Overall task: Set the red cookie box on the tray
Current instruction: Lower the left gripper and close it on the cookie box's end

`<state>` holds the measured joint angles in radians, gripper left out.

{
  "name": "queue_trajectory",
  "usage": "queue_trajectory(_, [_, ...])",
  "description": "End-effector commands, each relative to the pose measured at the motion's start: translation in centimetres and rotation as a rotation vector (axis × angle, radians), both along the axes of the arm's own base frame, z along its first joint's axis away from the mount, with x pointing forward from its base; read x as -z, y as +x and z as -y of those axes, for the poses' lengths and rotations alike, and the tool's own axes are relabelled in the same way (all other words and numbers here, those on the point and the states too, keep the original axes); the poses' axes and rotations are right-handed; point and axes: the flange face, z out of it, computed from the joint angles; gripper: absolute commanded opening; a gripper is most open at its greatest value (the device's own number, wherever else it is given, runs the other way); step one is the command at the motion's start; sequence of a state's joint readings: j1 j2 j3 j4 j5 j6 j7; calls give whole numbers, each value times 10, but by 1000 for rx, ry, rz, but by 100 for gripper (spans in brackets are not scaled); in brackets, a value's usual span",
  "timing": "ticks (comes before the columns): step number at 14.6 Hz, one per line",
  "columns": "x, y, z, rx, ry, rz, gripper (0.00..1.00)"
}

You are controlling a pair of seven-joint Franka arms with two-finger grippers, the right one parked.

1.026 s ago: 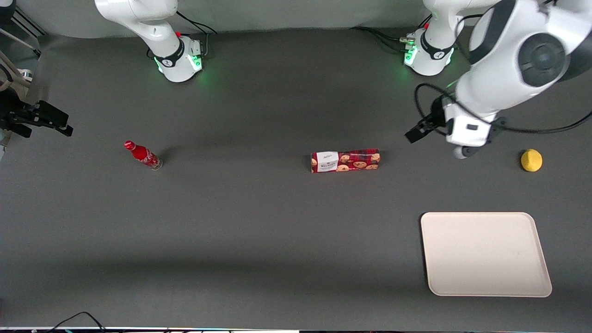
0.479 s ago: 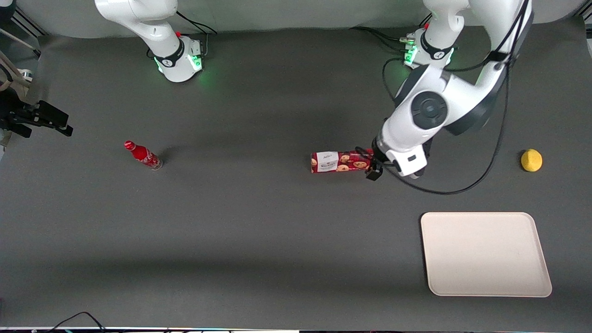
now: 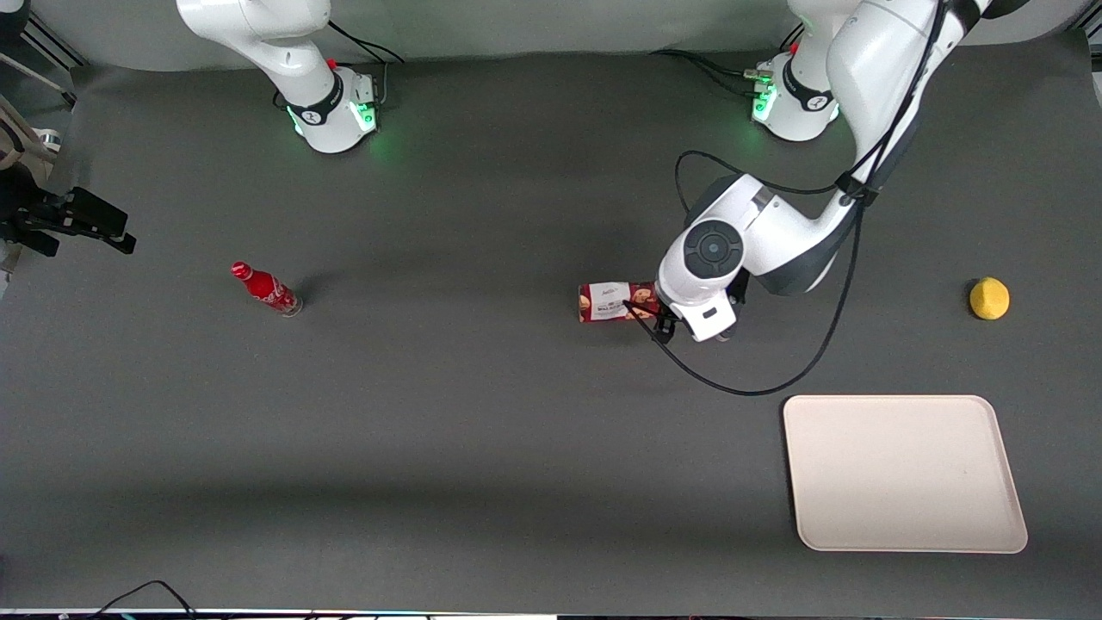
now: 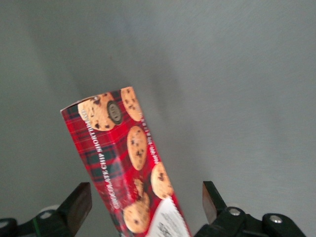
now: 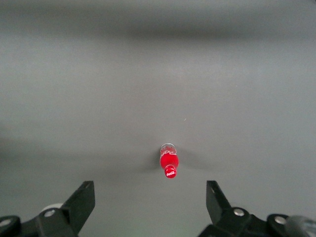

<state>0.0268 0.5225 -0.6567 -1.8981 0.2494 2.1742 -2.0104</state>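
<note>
The red cookie box point(image 3: 613, 302) lies flat on the dark table near the middle; its white-label end shows, the rest is under the arm's wrist. In the left wrist view the red cookie box point(image 4: 126, 158) runs lengthwise between the two fingers, clear of both. My left gripper point(image 4: 143, 205) is open and hangs right over the box point(image 3: 661, 320). The cream-white tray point(image 3: 904, 472) lies flat and bare, nearer the front camera than the box, toward the working arm's end of the table.
A small red bottle point(image 3: 265, 289) stands toward the parked arm's end of the table. A yellow lemon-like fruit point(image 3: 988, 298) lies toward the working arm's end. A black cable point(image 3: 758, 379) loops from the wrist above the table between box and tray.
The left arm has swung in from near the lemon to over the cookie box, covering more of it. The box has not moved.
</note>
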Motion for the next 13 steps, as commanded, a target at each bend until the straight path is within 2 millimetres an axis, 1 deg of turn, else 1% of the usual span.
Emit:
queue_trajectory(1, [22, -35, 6, 51, 41, 11, 100])
queue_trajectory(2, [30, -43, 5, 53, 48, 3, 100])
queue_trajectory(3, [40, -55, 5, 81, 67, -5, 100])
queue_trajectory(4, [44, -59, 5, 96, 68, 4, 100])
queue_trajectory(5, [47, -62, 4, 100, 72, 0, 93])
queue_trajectory(6, [47, -63, 5, 76, 77, 2, 57])
queue_trajectory(7, [46, -61, 5, 58, 79, 8, 1])
queue_trajectory(11, [40, -54, 8, 54, 72, 38, 0])
queue_trajectory(13, [42, -51, 5, 63, 74, 44, 0])
